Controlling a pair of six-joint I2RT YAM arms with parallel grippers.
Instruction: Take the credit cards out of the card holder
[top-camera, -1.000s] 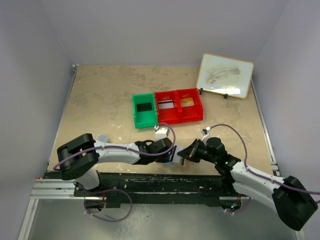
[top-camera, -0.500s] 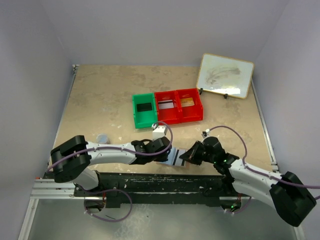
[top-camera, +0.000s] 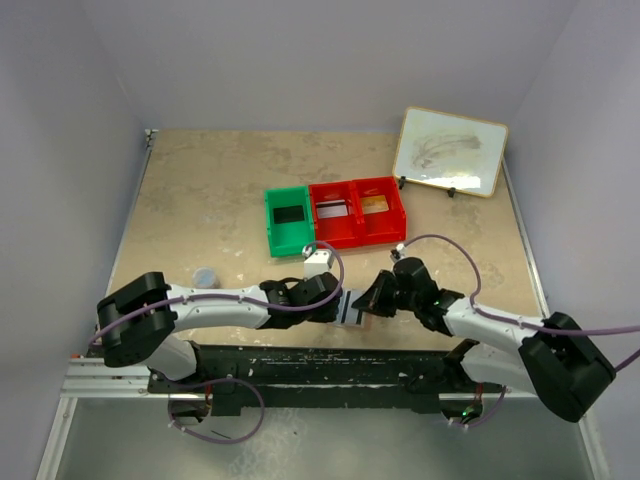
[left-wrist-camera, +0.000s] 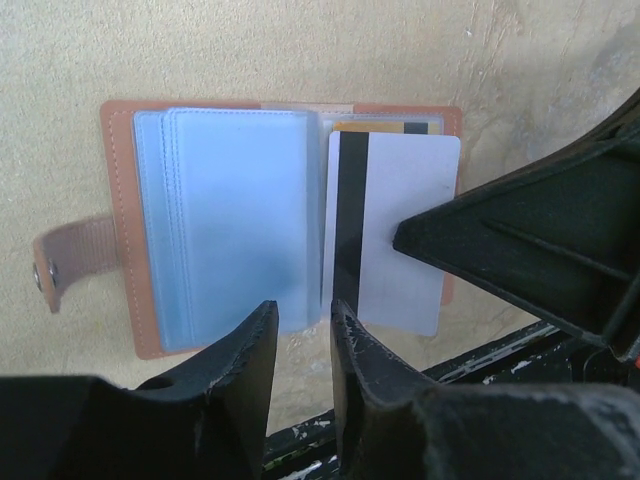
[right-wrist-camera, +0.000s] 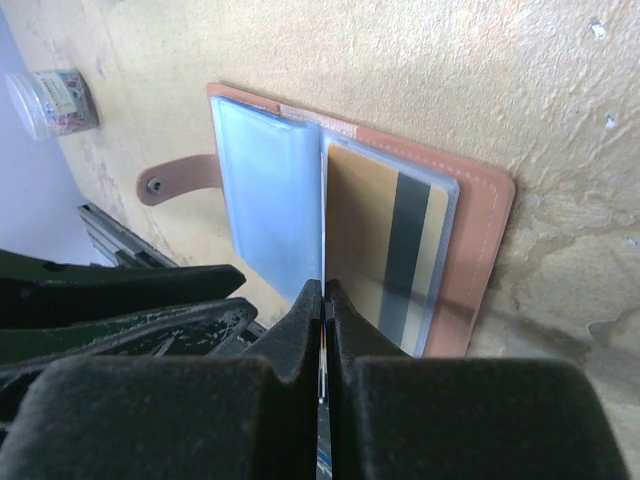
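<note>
L gripper (left-wrist-camera: 300, 330) at near edge, jaws slightly apart, empty. R gripper (right-wrist-camera: 323, 300) pinches white card (left-wrist-camera: 395, 230) over open card holder (left-wrist-camera: 125, 220) on table (left-wrist-camera: 250, 50). Risk: holder unpinned, pull may drag it. Gold card (right-wrist-camera: 365, 230) in sleeve.

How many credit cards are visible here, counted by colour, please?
Gold: 2, the bin gold card and the holder gold card.
White-grey: 2, the bin white card and the striped white card.
Black: 1, the black card.
Total: 5.
</note>
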